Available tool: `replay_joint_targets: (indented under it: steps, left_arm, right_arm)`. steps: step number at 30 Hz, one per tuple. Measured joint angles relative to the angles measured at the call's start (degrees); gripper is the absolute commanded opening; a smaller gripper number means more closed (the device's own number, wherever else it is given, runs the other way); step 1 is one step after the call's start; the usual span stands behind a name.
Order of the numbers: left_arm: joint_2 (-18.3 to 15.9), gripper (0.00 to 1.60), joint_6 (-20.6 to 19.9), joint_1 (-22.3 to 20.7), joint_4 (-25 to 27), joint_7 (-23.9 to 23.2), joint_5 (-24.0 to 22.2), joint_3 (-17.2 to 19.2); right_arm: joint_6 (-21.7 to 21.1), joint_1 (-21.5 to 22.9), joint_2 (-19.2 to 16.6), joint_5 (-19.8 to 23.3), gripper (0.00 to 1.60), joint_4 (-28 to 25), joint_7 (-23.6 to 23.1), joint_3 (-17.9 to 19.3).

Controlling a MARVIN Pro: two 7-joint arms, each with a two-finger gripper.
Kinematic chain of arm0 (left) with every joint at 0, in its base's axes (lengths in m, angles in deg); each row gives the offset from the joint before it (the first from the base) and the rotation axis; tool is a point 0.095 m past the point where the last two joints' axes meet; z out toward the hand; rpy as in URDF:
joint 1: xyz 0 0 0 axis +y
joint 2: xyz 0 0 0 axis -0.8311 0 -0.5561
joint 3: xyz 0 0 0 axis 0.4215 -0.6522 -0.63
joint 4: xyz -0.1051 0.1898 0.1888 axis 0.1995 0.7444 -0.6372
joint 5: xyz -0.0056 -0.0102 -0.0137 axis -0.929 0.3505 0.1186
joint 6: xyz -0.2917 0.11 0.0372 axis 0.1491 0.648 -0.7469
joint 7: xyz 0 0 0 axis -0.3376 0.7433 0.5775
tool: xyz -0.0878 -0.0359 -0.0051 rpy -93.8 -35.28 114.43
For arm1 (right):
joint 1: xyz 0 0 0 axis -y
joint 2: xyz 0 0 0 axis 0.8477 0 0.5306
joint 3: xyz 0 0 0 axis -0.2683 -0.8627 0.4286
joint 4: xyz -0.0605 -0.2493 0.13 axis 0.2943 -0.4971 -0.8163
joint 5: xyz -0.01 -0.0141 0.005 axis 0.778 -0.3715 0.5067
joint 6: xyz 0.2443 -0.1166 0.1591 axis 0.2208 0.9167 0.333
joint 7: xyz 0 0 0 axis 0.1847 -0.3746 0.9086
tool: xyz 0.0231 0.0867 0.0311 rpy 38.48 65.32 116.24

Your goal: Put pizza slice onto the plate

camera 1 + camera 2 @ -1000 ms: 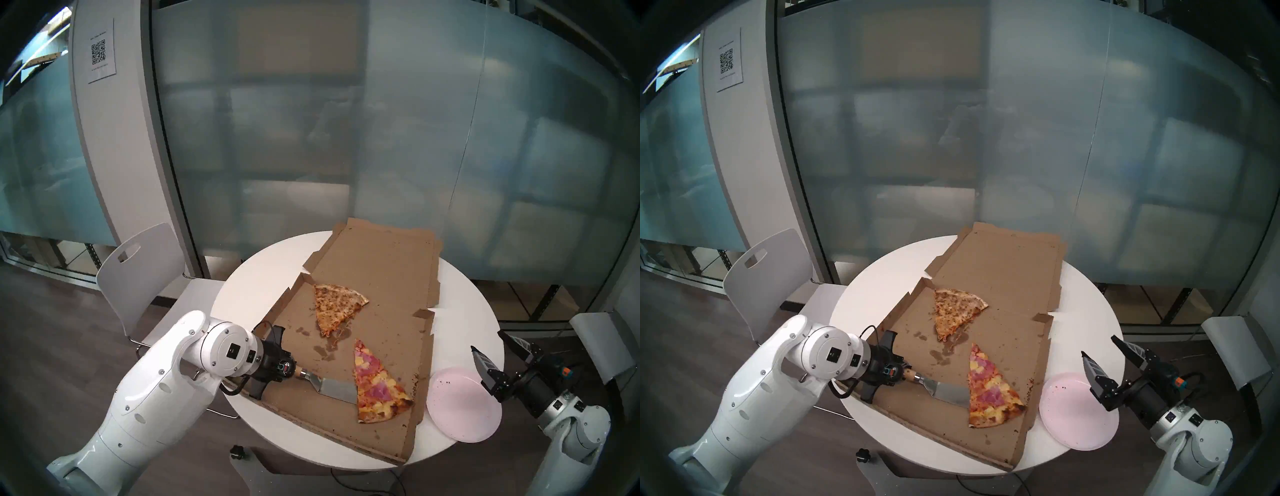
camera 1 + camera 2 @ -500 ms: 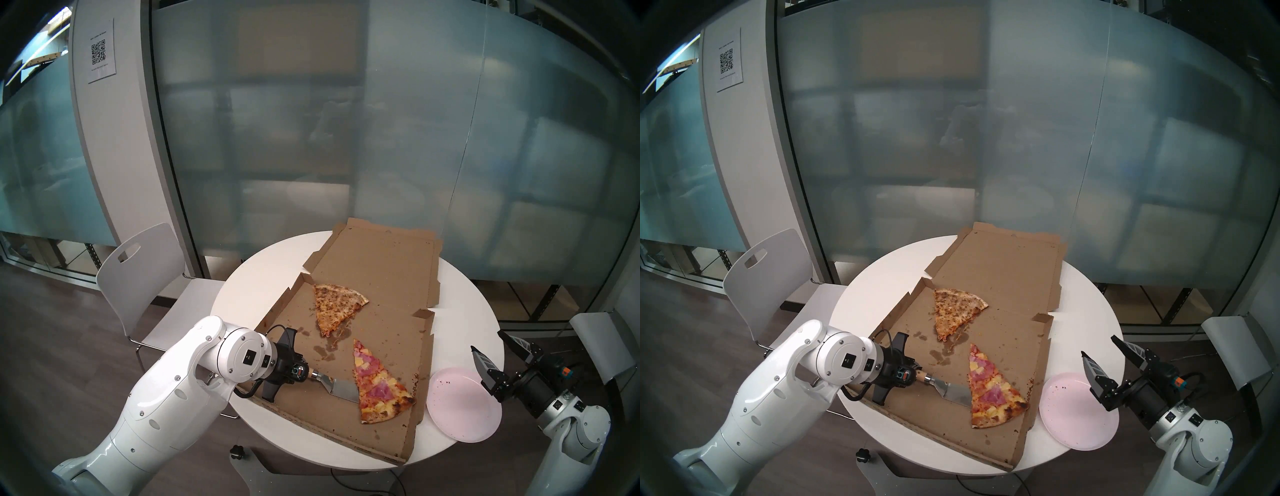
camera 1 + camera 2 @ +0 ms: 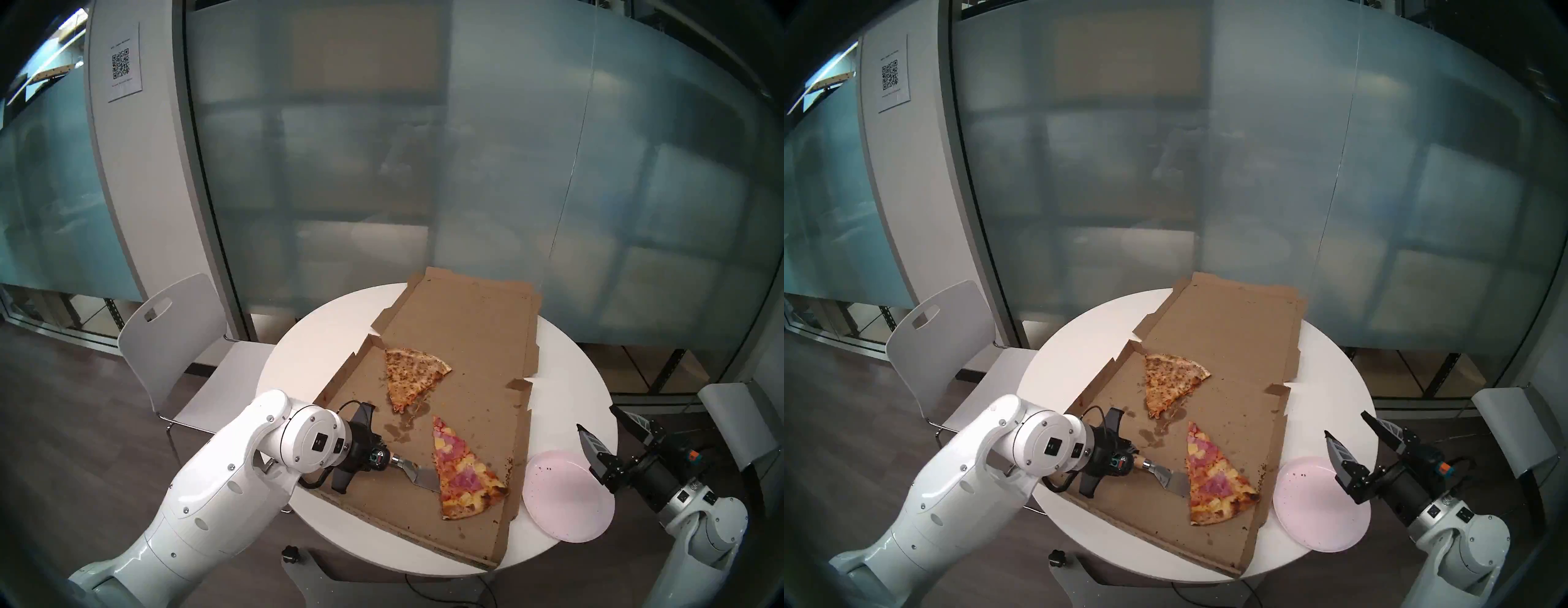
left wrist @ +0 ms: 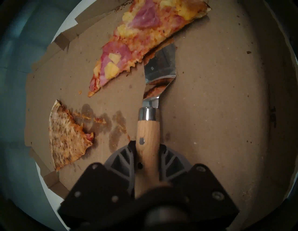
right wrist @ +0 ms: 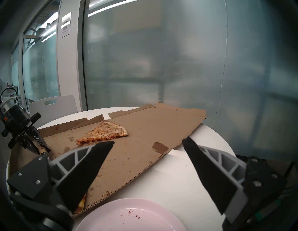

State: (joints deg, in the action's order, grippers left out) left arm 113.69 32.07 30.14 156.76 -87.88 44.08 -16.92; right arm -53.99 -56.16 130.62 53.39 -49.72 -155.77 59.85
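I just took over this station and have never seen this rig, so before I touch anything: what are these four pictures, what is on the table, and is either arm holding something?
You are looking at a white two-armed robot at a round white table. The two wide pictures come from cameras on its head; the other two sit on its wrists, looking along the fingers.

On the table lies an opened brown cardboard pizza box with two slices: a plain browned cheese slice and a ham-and-pineapple pizza slice. Beside the box sits a round pale pink plate with a few crumbs.

The left gripper is shut on the wooden handle of a metal spatula, whose blade is partly under the ham slice's edge. The right gripper is open, holds nothing, and hovers by the plate.
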Motion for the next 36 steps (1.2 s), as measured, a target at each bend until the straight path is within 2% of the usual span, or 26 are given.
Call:
replay_joint_targets:
  steps: [23,36]
  left_arm:
    - [1.6,0.0,-0.5,-1.8,-2.0,1.6,2.4,-3.1]
    - [2.2,0.0,1.3,-2.5,-2.8,3.5,2.3,-3.5]
  right_arm:
    - [0.0,0.2,0.2,-0.2,1.6,0.0,-0.3,0.2]
    - [0.0,0.4,0.3,-0.4,1.6,0.0,-0.5,0.3]
